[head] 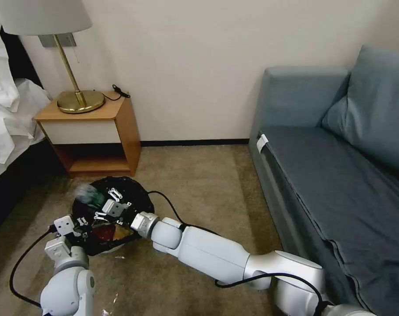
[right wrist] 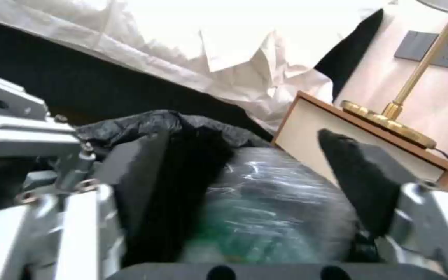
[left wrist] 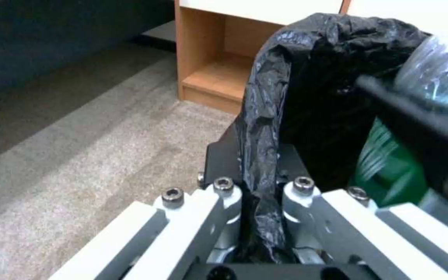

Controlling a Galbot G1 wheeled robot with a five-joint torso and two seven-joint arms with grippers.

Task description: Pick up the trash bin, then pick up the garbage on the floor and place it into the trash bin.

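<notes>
head view shows the trash bin [head: 114,215] on the carpet just before the nightstand [head: 94,134], its black bag rim pinched tight between the closed fingers of the left end effector [head: 78,224], likely to steady it. the right end effector [head: 103,202] hangs over the opening, fingers spread around the clear green-labelled bottle [head: 88,195]; i cannot tell whether they grip it. red and yellow litter [head: 114,231] already lies inside.
</notes>
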